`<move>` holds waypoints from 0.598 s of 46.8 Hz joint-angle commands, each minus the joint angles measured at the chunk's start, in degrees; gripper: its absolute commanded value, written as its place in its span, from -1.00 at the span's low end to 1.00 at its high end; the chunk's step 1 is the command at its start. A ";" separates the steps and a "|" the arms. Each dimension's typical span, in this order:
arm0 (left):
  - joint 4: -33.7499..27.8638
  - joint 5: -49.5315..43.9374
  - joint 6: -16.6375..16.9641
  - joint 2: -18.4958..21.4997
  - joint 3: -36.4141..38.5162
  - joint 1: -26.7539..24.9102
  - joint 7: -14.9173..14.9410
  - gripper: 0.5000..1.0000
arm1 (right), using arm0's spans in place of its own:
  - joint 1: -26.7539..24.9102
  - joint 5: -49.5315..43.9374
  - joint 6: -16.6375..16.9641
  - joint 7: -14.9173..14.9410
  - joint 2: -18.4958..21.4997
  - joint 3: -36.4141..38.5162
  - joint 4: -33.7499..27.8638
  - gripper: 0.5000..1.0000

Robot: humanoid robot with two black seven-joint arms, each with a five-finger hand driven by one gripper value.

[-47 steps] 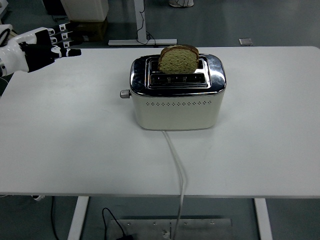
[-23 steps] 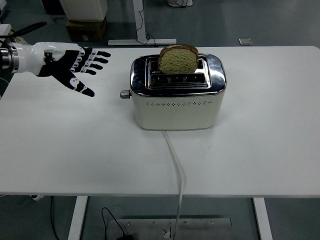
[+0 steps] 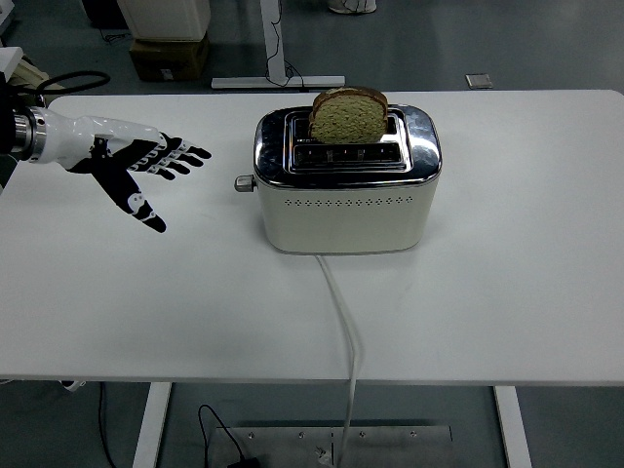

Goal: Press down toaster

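A cream and chrome toaster stands in the middle of the white table. A slice of brown bread sticks up out of its far slot. Its lever knob juts from the left end and sits high. My left hand hovers over the table to the left of the toaster, palm down, fingers spread and empty. The fingertips point toward the toaster, a short gap away from the lever. The right arm is out of view.
A white power cord runs from the toaster's front over the table's near edge. A table leg and a cardboard box stand on the floor behind the table.
My left hand has come in from the far left edge toward the toaster and dropped a little lower over the table. The toaster and bread have not moved.
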 commanded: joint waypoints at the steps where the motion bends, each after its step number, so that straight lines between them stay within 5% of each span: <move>1: 0.21 1.10 0.00 -0.72 -0.01 0.66 -0.01 1.00 | -0.01 0.00 0.00 0.00 0.00 -0.01 0.00 0.99; 28: 3.82 1.89 0.00 -5.65 -0.01 2.42 -0.10 1.00 | -0.01 0.00 0.00 0.00 0.00 0.08 0.00 0.99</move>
